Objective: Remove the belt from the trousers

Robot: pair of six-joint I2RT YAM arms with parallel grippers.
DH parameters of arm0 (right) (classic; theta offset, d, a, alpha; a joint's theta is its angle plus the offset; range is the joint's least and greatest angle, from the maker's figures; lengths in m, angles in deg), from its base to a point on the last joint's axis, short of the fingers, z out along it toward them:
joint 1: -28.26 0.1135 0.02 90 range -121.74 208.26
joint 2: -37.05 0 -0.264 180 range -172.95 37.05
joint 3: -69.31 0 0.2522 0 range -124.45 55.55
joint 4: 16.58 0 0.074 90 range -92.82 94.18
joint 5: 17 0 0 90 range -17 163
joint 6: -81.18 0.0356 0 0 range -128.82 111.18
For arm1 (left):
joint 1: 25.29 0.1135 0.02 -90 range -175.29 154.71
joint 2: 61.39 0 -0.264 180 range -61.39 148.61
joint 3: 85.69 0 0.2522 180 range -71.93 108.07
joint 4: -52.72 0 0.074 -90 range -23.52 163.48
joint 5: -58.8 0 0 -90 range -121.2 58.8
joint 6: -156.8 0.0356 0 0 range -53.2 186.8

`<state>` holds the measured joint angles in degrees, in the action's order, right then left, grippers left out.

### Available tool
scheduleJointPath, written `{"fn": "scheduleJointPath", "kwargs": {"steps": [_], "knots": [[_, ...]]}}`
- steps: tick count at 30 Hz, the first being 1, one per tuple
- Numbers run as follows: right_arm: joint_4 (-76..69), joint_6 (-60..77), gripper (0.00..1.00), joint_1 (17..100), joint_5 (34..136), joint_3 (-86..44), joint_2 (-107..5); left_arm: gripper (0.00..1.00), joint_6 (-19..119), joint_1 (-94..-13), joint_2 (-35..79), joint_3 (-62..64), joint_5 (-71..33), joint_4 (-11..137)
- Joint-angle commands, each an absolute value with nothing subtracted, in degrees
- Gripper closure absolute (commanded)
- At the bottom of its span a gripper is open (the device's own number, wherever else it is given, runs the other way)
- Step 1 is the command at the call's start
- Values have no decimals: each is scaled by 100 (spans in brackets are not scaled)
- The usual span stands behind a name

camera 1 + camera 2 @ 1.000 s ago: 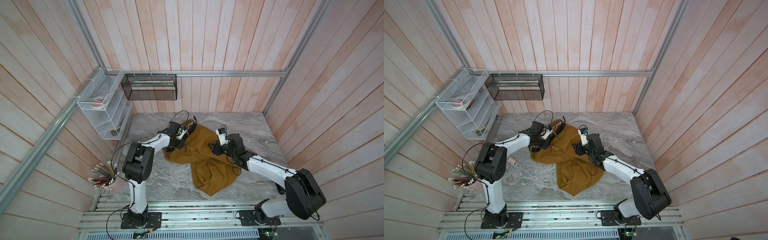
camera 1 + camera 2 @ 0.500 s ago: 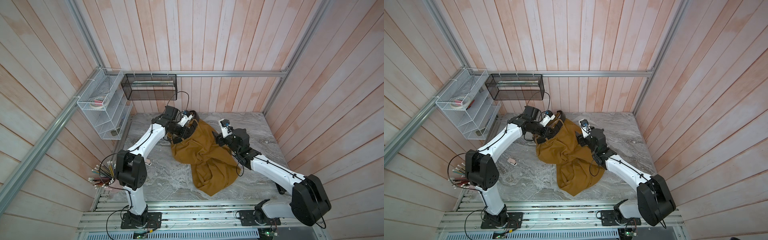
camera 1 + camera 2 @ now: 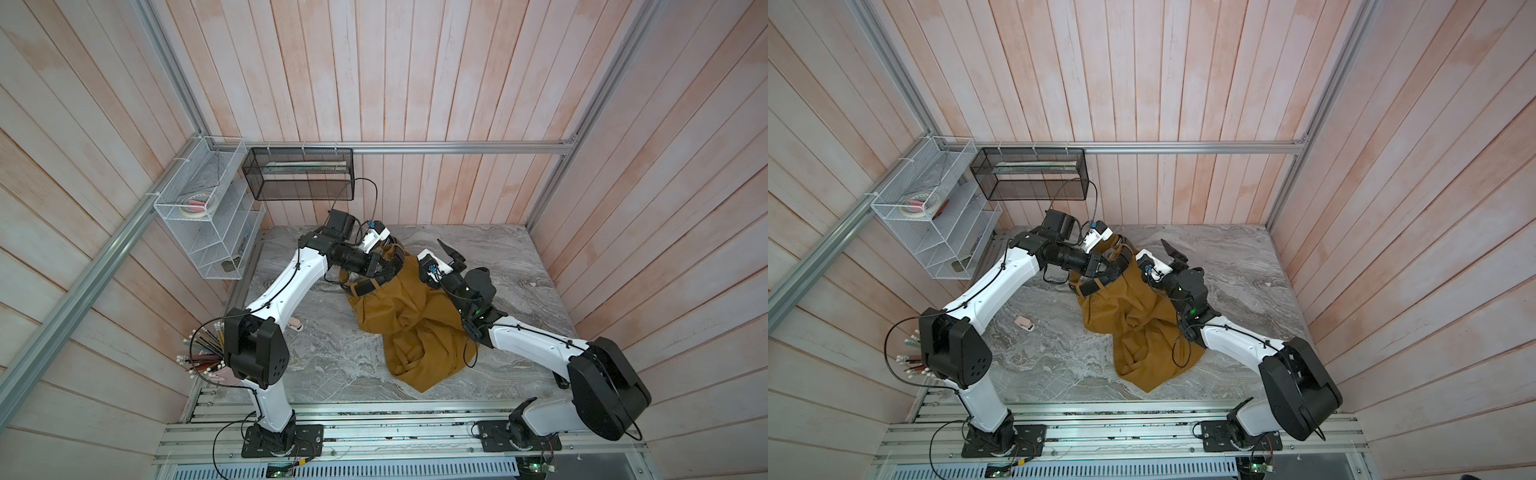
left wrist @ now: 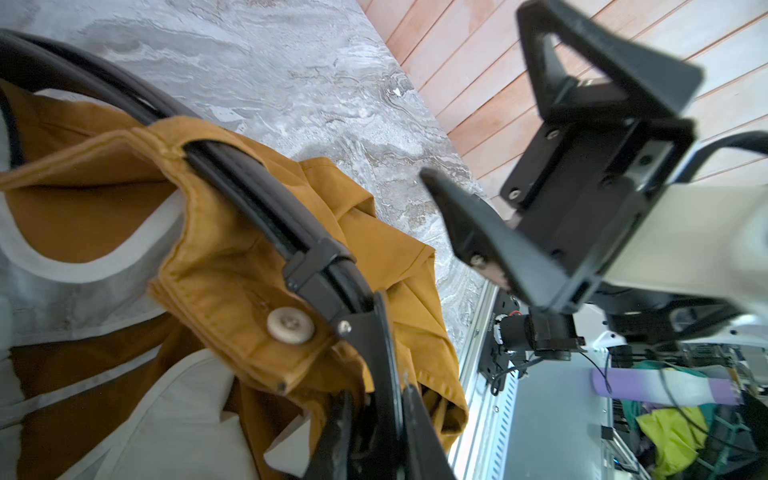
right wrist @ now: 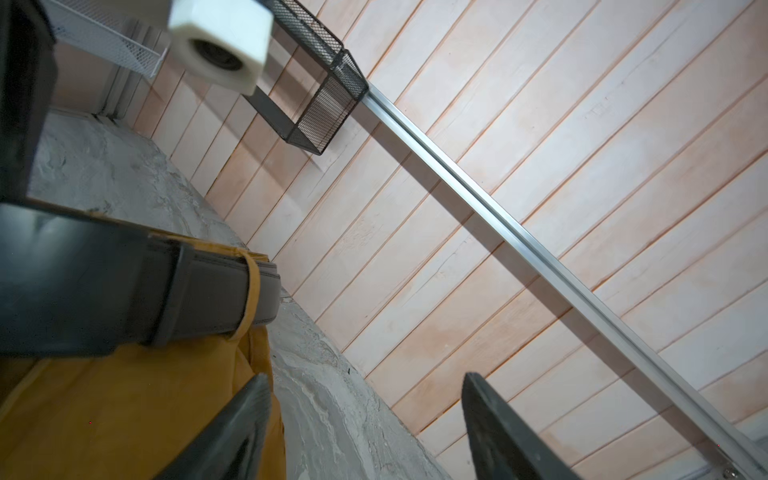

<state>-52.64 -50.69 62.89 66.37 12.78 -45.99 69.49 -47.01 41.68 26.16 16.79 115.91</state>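
The mustard-brown trousers [image 3: 411, 328] lie crumpled mid-table, waist raised toward the back wall in both top views [image 3: 1138, 328]. The black belt [image 3: 370, 286] still runs through the waistband loops [image 3: 1096, 286]. My left gripper [image 3: 386, 266] is shut on the belt strap just past its buckle [image 4: 320, 266], next to the pale button [image 4: 290, 325]; the wrist view shows the strap pinched between the jaws [image 4: 382, 415]. My right gripper [image 3: 451, 255] hovers open to the right of the waist, holding nothing [image 5: 363, 378]. The belt [image 5: 124, 286] passes under a loop beside it.
A white wire shelf [image 3: 208, 212] and a black mesh basket [image 3: 299, 174] hang at the back left. A cup of pencils [image 3: 203, 357] stands by the left arm's base. A small pink object [image 3: 1024, 323] lies on the marble left of the trousers.
The left arm has lifted the belt and waistband up and toward the back wall. The right gripper has come off the trousers, risen toward the back and opened wider.
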Motion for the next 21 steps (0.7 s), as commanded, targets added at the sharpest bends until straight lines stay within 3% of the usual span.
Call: {"fn": "scheduleJointPath", "kwargs": {"steps": [1, 10, 21], "knots": [[-6110, -5698, 24, 6292, 6999, 1362, -4789, 100, 6855, -4745, 3898, 2858, 2205, 11708], [-5483, -5635, 23, 6290, 8021, 851, -5163, 100, 6948, -4745, 3845, 2846, 2252, 12056], [-5447, -5795, 25, 6273, 8059, 1025, -5395, 100, 6899, -4744, 3875, 3006, 2501, 12131]]}}
